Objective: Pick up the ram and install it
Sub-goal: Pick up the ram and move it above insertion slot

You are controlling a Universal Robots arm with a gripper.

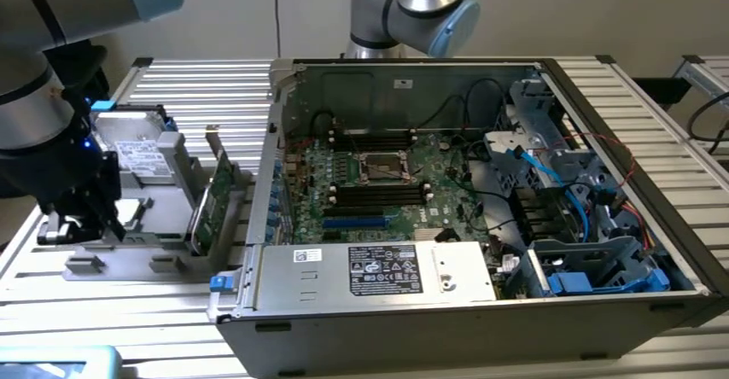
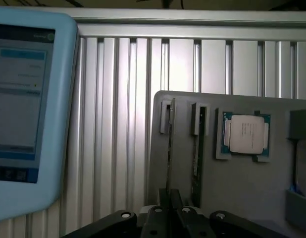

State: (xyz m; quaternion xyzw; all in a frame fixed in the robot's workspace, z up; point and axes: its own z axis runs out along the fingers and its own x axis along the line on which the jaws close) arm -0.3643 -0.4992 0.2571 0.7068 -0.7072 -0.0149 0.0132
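A robot arm reaches down to a grey tray (image 1: 125, 264) that lies on a ribbed metal table (image 1: 194, 84), near the table's edge on the exterior view's left, beside an open computer case (image 1: 456, 311). The gripper (image 1: 78, 225) hangs over the tray end farthest from the case. In the wrist view its two fingers are clenched on the ram (image 2: 169, 148), a thin green stick seen edge-on. The ram is being lifted upright out of the slot nearest the tray's outer edge. Standing on edge seems meant to leave both flat faces free, so the fingers can pinch it from above. A second stick (image 2: 196, 148) stands parallel just beside it in the next slot, leaving only a narrow gap for the inner finger. Farther along the tray a processor (image 2: 244, 134) lies flat in its own recess. A pale blue pendant (image 2: 24, 109) rests on the table past the tray's outer edge. A hard drive (image 1: 137, 153) stands on the tray past the processor, and an expansion card between the gripper and the case, whose side wall also rises there. Inside, the motherboard (image 1: 399, 153) shows long black slots (image 1: 376, 195) with cables close by.
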